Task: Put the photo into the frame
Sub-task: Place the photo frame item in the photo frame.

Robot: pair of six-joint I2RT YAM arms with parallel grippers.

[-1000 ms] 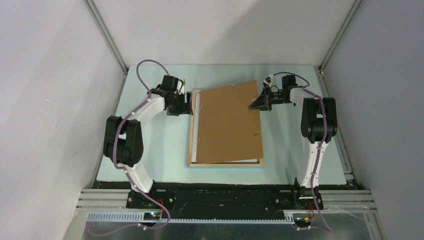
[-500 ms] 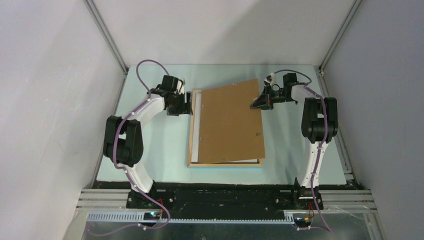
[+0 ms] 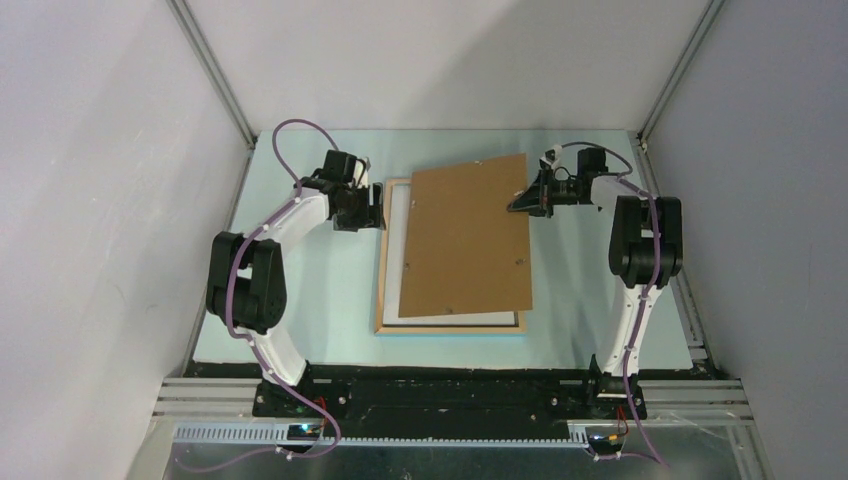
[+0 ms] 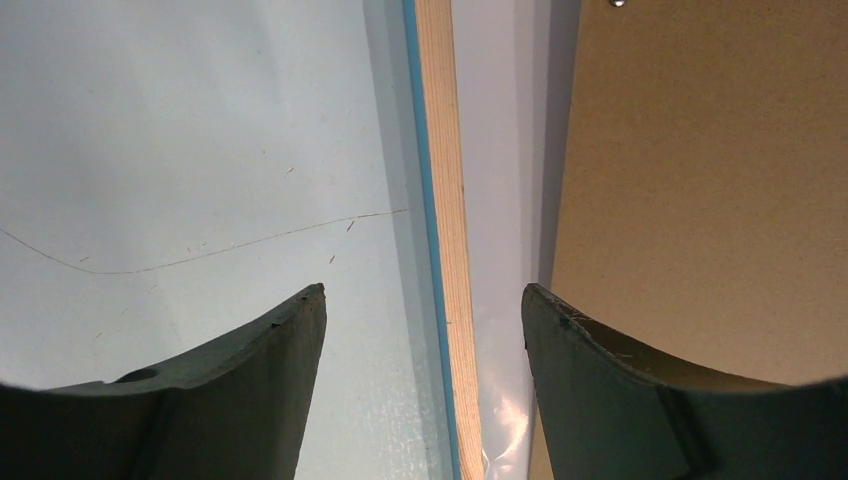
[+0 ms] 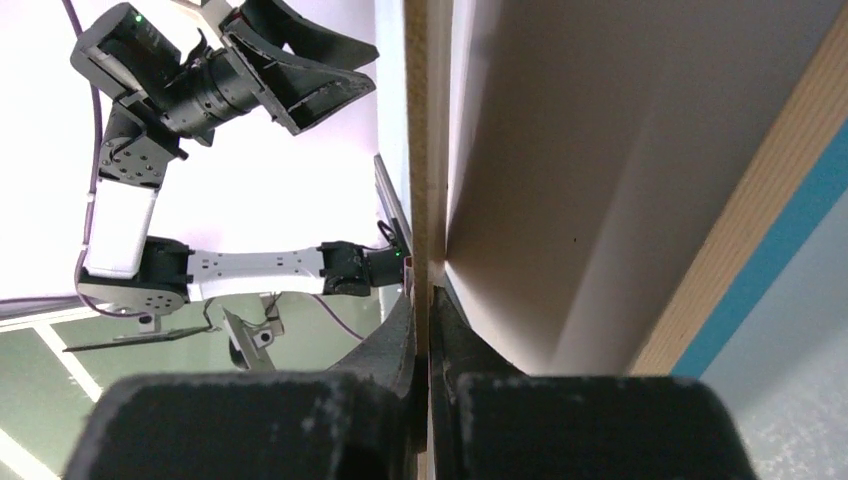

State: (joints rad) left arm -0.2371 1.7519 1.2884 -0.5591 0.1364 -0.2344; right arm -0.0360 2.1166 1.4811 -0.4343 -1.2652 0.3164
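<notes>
Step in hand: handling the backing board (image 3: 465, 240), which has to sit square over the frame (image 3: 381, 280) before the job can close; the photo step itself cannot be judged as done
Frame: lies flat on the table (image 3: 300, 300), light wood side up, between the two arms, with a thin blue edge showing along its left and near sides
Photo: no balloon print shows in any view; a pale sheet (image 3: 394, 260) fills the frame's opening along the left and near sides, and I cannot tell whether it is the photo lying face down or only the glazing
Backing board: covers most of the opening but is skewed, its far right corner jutting past the frame's far rail
Right gripper (image 3: 515, 206): fingers pressed together on the board's thin right edge near the far corner, pinching it
Left gripper (image 3: 379, 208): spread wide and holding nothing, poised at the frame's far left corner with one finger over the table and one over the frame's left rail
Next move calls for: turning the board until its edges run parallel to the rails, then lowering it inside them
Risk: the skewed corner may catch on the far rail, and a push could slide the frame unless the left arm steadies it
</notes>
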